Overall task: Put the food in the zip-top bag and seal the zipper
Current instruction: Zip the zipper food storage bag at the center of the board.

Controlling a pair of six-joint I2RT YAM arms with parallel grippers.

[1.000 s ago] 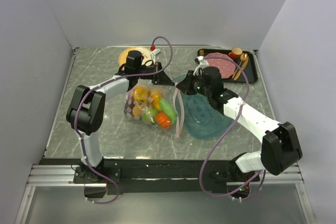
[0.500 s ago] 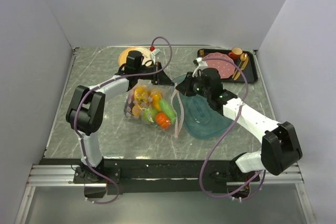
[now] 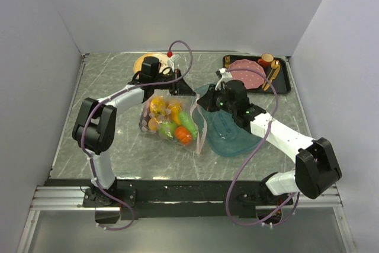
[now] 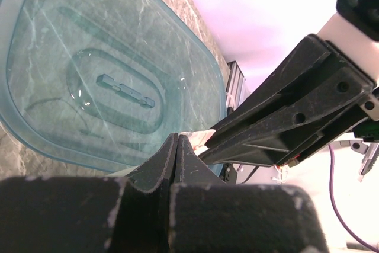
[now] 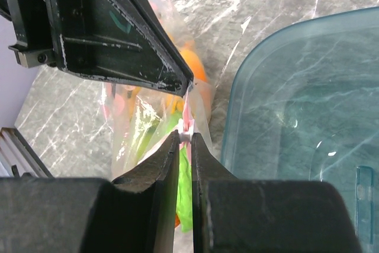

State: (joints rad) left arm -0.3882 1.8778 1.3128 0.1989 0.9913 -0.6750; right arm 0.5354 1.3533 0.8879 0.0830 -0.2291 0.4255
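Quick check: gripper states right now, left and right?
Left gripper: closed, pinching the zipper.
Right gripper: closed on the same zipper.

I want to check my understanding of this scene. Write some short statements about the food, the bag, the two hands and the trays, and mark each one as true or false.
1. The food lies inside the bag. True.
2. The left hand is open. False: it is shut on the zipper.
3. The right hand pinches the zipper too. True.
4. The pink plate sits on the teal tray. False: it sits on the black tray, beyond the teal tray.
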